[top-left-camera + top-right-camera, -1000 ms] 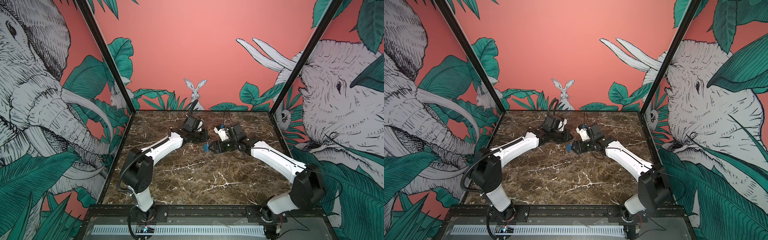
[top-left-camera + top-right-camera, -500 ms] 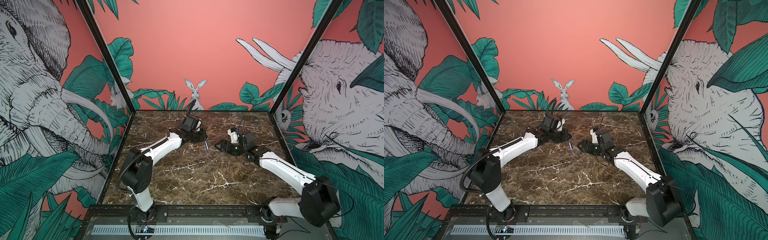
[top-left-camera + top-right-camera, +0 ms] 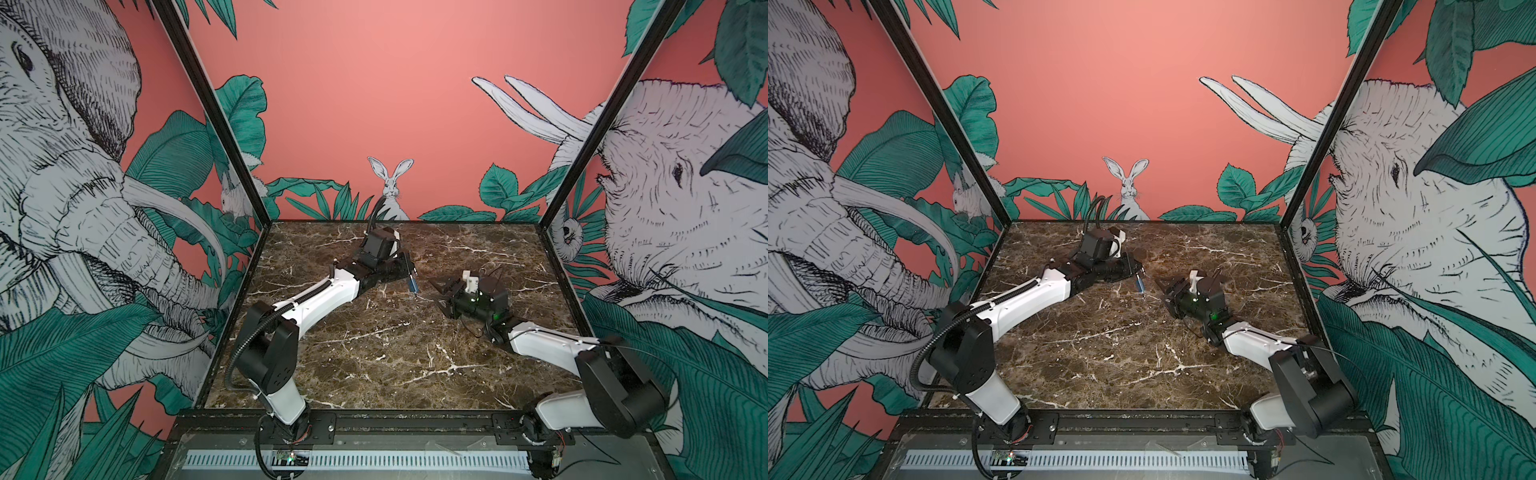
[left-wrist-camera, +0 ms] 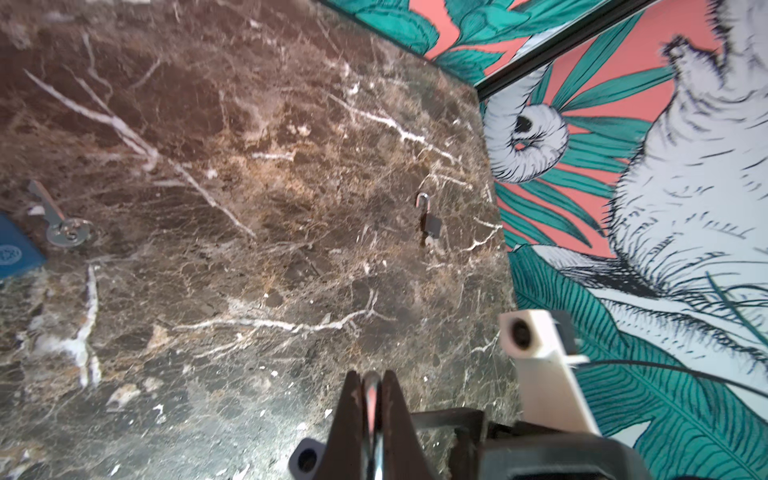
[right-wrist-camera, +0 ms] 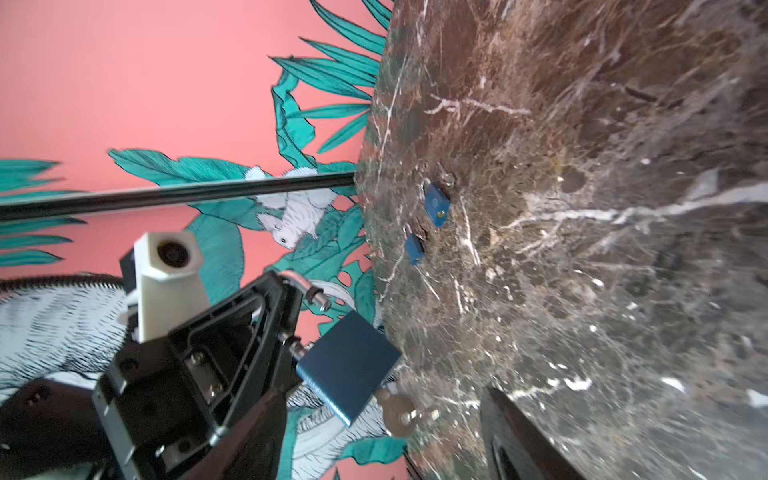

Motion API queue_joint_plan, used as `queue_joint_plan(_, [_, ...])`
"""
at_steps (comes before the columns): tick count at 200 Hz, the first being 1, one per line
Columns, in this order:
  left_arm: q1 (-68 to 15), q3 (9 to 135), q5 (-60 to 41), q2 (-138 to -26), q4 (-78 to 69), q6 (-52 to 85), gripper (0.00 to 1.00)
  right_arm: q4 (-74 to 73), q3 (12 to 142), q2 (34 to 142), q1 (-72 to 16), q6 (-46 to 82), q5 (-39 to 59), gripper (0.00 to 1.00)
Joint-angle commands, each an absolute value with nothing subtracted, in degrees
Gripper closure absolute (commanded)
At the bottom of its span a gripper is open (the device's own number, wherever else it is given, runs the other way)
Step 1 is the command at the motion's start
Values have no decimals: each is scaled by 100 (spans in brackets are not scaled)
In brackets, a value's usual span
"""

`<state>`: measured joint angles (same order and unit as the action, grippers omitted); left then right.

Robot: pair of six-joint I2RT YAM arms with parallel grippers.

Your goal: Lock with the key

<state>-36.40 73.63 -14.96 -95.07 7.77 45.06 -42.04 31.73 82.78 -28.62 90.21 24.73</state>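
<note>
The left end effector [image 3: 408, 268] is clamped on the blue padlock [image 5: 347, 365] by its shackle, a key [image 5: 401, 410] at its base; the right end effector [image 3: 436, 295] gapes empty nearby

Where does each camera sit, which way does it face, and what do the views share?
Both top views: high at the front, looking down and back over the table; left arm, right arm, left gripper and right gripper show.
Left wrist: on the left arm, looking past its shut fingers across the table; right gripper alongside.
Right wrist: on the right arm, facing the left gripper's blue padlock; both own fingers show.
Shared: that padlock, in top and right wrist views.
</note>
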Motion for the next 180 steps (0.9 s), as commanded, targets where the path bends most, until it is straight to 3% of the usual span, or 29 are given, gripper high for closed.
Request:
queue_joint_plan(1, [-3648, 7271, -1406, -9108, 108, 4688, 100, -5979, 3122, 8722, -2892, 9933, 2582, 28])
queue_joint_plan(180, [-3647, 7244, -1230, -9013, -463, 4787, 100, -7552, 3262, 9613, -3154, 10881, 2545, 31])
